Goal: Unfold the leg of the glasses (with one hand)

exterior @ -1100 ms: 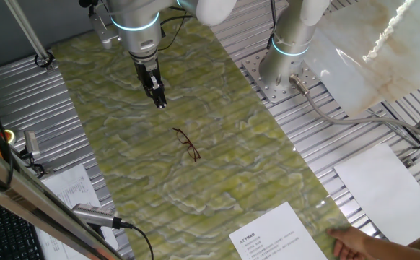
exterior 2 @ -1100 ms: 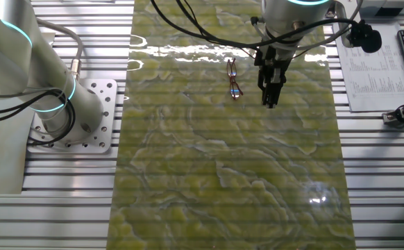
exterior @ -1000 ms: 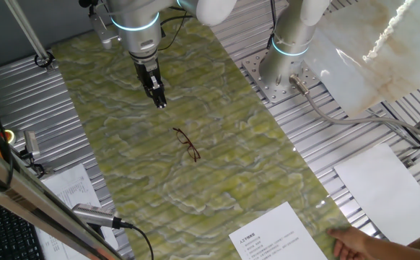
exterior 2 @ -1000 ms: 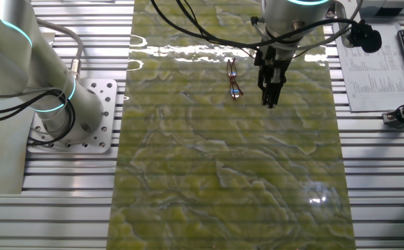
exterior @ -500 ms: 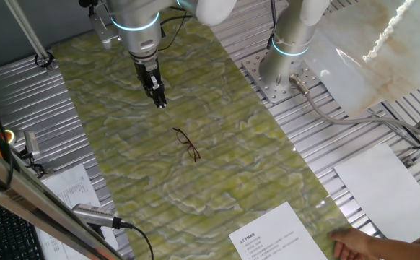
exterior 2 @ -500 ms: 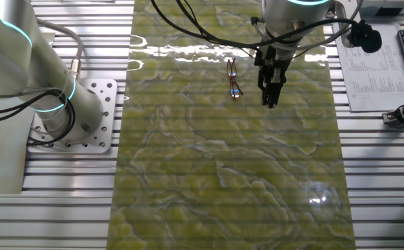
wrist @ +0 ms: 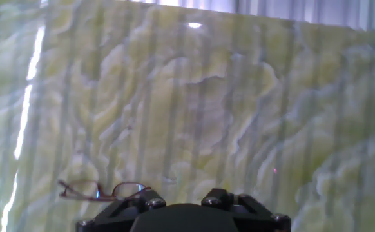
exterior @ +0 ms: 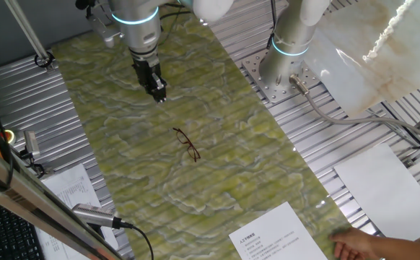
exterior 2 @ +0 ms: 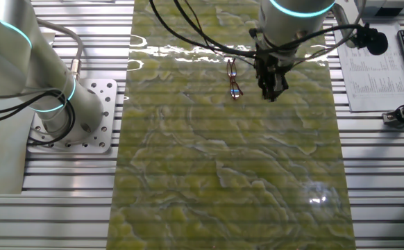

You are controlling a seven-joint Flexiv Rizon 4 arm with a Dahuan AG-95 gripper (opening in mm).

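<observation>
The glasses (exterior: 187,144) lie on the green marbled mat (exterior: 217,180), small, with a thin reddish-brown frame. In the other fixed view the glasses (exterior 2: 234,78) sit just left of my hand. My black gripper (exterior: 159,94) hangs above the mat, apart from the glasses and nearer the mat's far end. Its fingers are partly open, holding nothing. From the other side, the gripper (exterior 2: 272,93) points down at bare mat. The hand view shows the glasses (wrist: 104,191) at lower left, partly behind the gripper body; the fingertips show at the bottom edge there.
A second arm's base (exterior: 278,72) stands on the metal table right of the mat. Printed sheets (exterior: 278,237) lie at the near end, with a person's hand (exterior: 361,247) beside them. A paper (exterior 2: 374,76) lies right of the mat in the other fixed view.
The gripper has turned slightly about its wrist. The glasses have not moved.
</observation>
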